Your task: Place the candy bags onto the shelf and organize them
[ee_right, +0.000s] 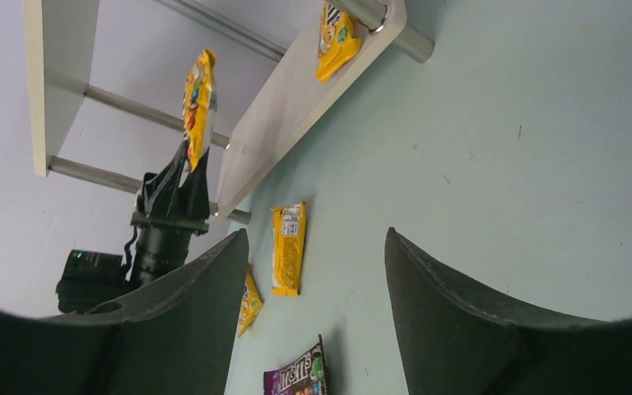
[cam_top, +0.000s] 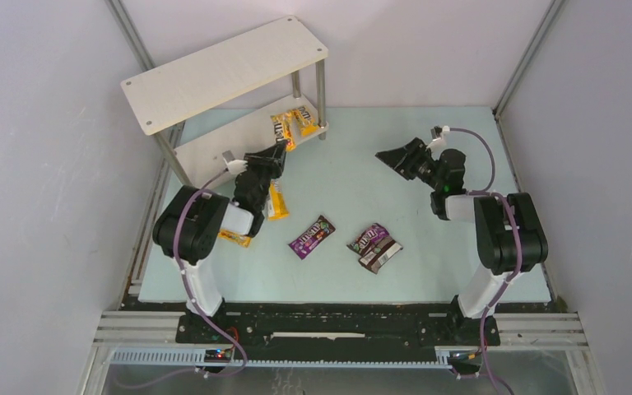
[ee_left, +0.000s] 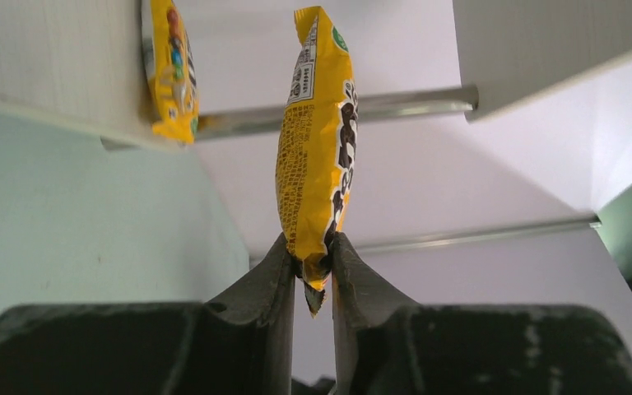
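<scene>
one yellow bag (cam_top: 306, 122) lay on the low board of the shelf (cam_top: 214, 70), up at 11 o'clock. the left tool (cam_top: 278, 155) pinched a second yellow bag (ee_left: 317, 148) by its end, upright, just by that board. the right tool (ee_right: 314, 239) hung spread wide and empty at 2 o'clock. not yet put away: two yellow bags (cam_top: 277, 200) by the left arm, two purple bags (cam_top: 311, 237) and a brown bag (cam_top: 381, 256) near 6 o'clock. i think the job had only begun. the worktop (cam_top: 346, 189) was flat and pale green, with white walls (cam_top: 33, 164) all round.

Right gripper (ee_right: 314, 240) stands wide; beside the shelf (ee_right: 296, 107), the left gripper (ee_right: 190, 161) seemingly pinches a yellow bag (ee_right: 199, 92).
</scene>
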